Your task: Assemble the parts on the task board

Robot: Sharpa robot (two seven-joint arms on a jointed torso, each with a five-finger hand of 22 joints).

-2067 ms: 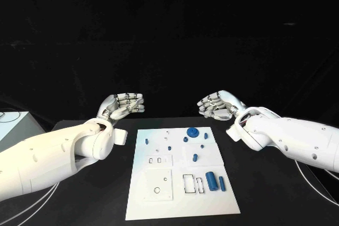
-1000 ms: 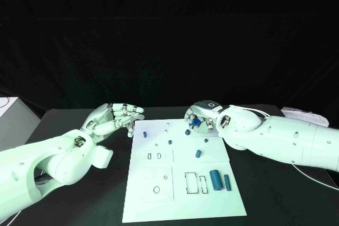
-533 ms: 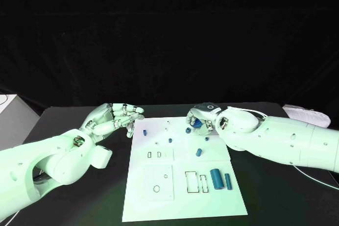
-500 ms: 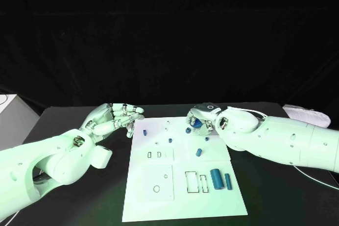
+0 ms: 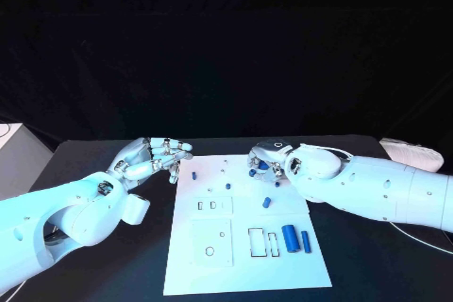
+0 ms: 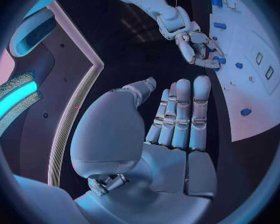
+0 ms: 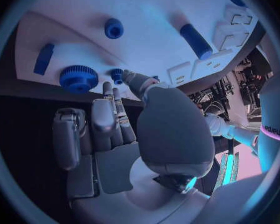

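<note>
Item: blue gear (image 7: 78,78), small, stiff, likely light; pinch by toothed rim. My right hand (image 5: 267,161) just above it, empty, fingers curled; left hand (image 5: 151,159) curled, empty.

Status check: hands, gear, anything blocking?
Right hand curled over board's far edge, fingertips by blue gear, no grip yet. Left hand empty beside task board. Nothing in the way.

You see the flat white rectangular task board (image 5: 247,223) lit brightly against dark surroundings; wrist views bend straight edges strongly.
</note>
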